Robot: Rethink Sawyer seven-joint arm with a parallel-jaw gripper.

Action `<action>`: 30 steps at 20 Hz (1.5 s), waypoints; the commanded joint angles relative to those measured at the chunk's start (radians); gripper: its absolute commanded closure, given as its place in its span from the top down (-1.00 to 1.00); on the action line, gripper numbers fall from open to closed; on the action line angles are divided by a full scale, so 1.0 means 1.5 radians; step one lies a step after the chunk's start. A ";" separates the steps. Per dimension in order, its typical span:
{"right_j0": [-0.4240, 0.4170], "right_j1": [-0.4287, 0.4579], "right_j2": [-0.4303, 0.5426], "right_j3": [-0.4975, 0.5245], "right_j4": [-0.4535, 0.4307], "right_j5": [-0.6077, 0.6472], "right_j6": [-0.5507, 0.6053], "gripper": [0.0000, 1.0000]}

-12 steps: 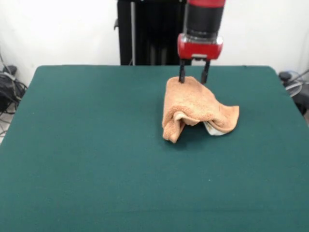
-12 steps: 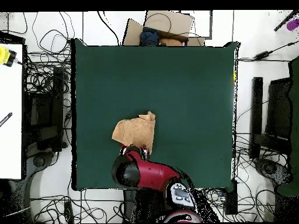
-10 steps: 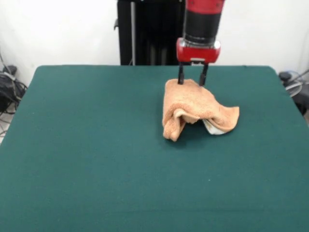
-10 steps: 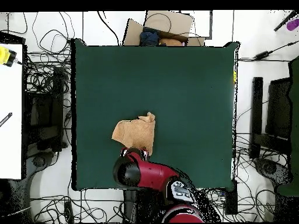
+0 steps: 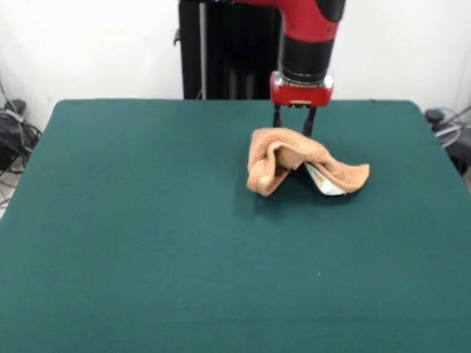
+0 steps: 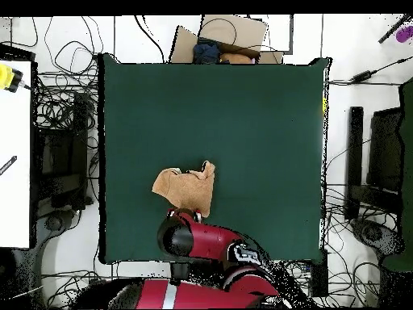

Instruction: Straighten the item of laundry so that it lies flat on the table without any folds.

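The orange-tan towel (image 5: 294,158) lies crumpled and arched on the far right part of the dark green table (image 5: 147,235). Its far edge is raised, and a white tag or pale underside (image 5: 324,184) shows under the right fold. My gripper (image 5: 293,131) comes down from above at that far edge, its two dark fingers standing either side of it and open. In the overhead view the towel (image 6: 187,188) sits near the table's (image 6: 242,113) bottom edge, just above the red arm (image 6: 198,238), which hides the gripper there.
The black pedestal (image 5: 221,44) stands behind the table's far edge. In the overhead view a cardboard box (image 6: 226,36) lies beyond the top edge, a white bench (image 6: 14,145) is at the left, and cables surround the table.
The gripper has come down and back toward the pedestal, still open, at the towel's far edge. The towel has been dragged that way, and its front left fold has lifted and shortened.
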 commanded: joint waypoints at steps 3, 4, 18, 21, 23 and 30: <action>0.002 0.043 0.052 -0.064 -0.008 -0.064 0.123 1.00; 0.001 0.039 0.054 -0.063 -0.008 -0.060 0.122 1.00; -0.052 -0.026 0.108 -0.015 0.011 0.022 0.129 -1.00; -0.055 -0.055 0.113 -0.003 0.024 0.070 0.124 -1.00; -0.054 -0.084 0.112 0.000 0.035 0.123 0.115 -1.00; 0.038 -0.178 0.028 -0.048 0.059 0.342 0.120 -1.00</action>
